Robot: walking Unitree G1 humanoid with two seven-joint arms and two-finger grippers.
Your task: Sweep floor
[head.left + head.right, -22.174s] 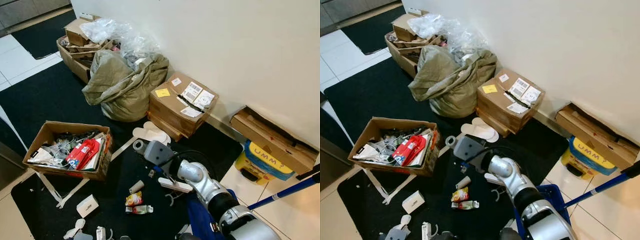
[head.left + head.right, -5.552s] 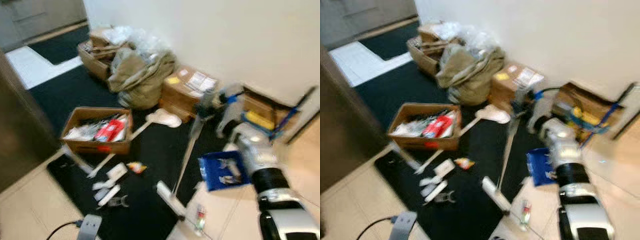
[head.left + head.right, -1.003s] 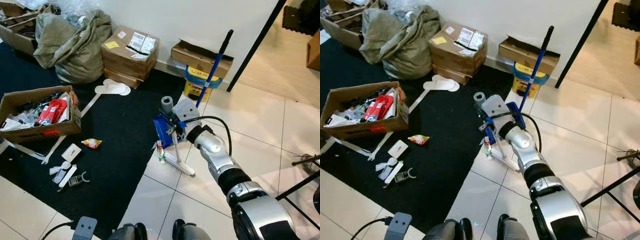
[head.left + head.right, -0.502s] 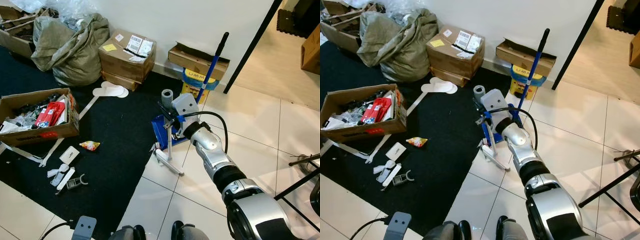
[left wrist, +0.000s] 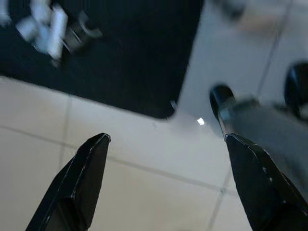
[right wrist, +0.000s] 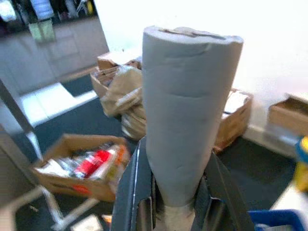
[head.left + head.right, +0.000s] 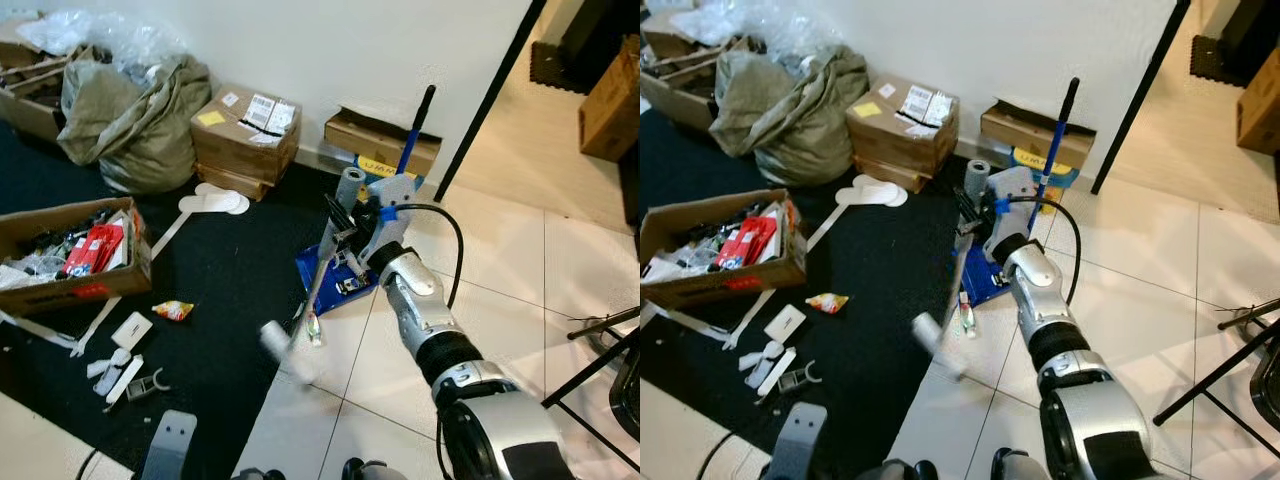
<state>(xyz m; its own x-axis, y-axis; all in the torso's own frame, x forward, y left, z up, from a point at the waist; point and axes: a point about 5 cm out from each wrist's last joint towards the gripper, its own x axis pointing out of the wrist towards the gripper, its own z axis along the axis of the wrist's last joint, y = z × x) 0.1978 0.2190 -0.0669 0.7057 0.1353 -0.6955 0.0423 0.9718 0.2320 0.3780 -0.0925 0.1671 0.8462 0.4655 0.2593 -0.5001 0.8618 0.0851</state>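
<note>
"UMM" partly showing on the yellow-and-blue tub (image 7: 1044, 160), printed shipping labels (image 7: 918, 103) sitting unreadable on the brown cardboard box (image 7: 902, 135)

blue dustpan (image 7: 335, 278), black rug (image 7: 215, 290), grey broom (image 6: 187, 120)

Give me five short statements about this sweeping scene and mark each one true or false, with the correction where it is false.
1. The right gripper is shut on the grey broom handle. True.
2. The blue dustpan lies at the edge of the black mat. True.
3. The left gripper is shut on a piece of litter. False: its fingers are spread wide with only floor between them.
4. The orange snack wrapper lies inside the dustpan. False: it lies on the black mat, apart from the dustpan.
5. The olive sack lies against the wall beside stacked cardboard boxes. True.
</note>
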